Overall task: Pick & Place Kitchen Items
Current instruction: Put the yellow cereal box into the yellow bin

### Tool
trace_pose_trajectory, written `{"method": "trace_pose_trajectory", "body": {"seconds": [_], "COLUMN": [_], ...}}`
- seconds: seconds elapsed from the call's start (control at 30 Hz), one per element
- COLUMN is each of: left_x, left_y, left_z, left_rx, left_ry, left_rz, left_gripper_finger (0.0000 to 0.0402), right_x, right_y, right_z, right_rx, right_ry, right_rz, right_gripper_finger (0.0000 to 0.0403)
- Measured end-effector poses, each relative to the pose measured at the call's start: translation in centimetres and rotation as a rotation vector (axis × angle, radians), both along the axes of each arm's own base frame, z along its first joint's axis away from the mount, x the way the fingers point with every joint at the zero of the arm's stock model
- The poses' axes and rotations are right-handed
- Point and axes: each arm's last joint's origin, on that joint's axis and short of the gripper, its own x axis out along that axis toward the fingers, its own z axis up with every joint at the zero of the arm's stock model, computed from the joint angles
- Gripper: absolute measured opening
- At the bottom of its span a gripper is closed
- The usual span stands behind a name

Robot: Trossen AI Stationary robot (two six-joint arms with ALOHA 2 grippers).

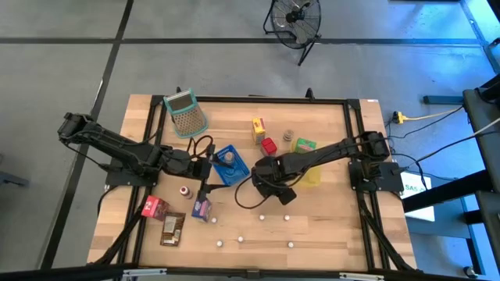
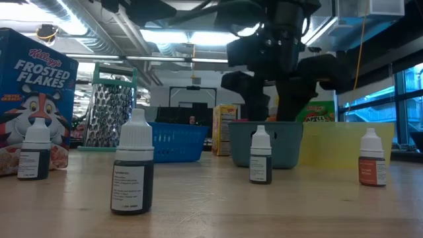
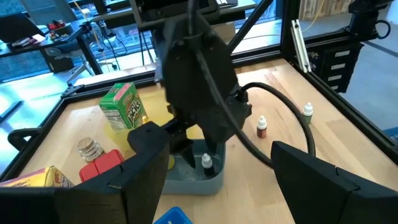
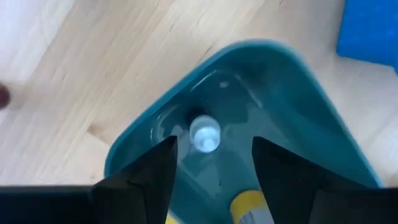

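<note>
A teal tray [image 4: 298,106] lies on the table near its middle. A small bottle with a white cap [image 4: 204,134] stands upright on the tray's floor, beside a yellow piece [image 4: 249,202]. My right gripper [image 4: 214,146] hangs above the tray, pointing down and open, one finger on each side of the bottle's cap and clear of it. The left wrist view shows the same bottle [image 3: 206,163] under that gripper. My left gripper [image 1: 205,168] waits open at the left, by the blue tray [image 1: 229,164]. Other kitchen items lie scattered about.
A yellow box [image 1: 258,129], red box [image 1: 269,145] and green box [image 1: 303,145] stand behind the right gripper. The yellow tray [image 1: 311,173] is to its right. A grater [image 1: 186,113] lies far left. Packets [image 1: 173,228] and small bottles [image 2: 132,172] sit near the front edge.
</note>
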Motion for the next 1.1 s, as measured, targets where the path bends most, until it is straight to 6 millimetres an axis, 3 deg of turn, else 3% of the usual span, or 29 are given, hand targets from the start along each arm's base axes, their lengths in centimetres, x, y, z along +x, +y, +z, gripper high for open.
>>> {"method": "trace_pose_trajectory", "body": {"seconds": [0.57,1.1], "left_x": [0.0,0.0], "left_y": [0.0,0.0], "left_z": [0.0,0.0], "left_rx": [0.000,0.000], "left_ry": [0.000,0.001], "left_rz": [0.000,0.000], "left_gripper_finger": [0.0279,0.0279], "right_x": [-0.4,-1.9], "right_y": [2.4,4.4], "right_z": [1.9,2.2], "right_rx": [-0.202,-0.437], "right_ry": [-0.024,-0.085], "right_rz": [-0.051,-0.192], "right_gripper_finger": [0.0211,0.0195]}}
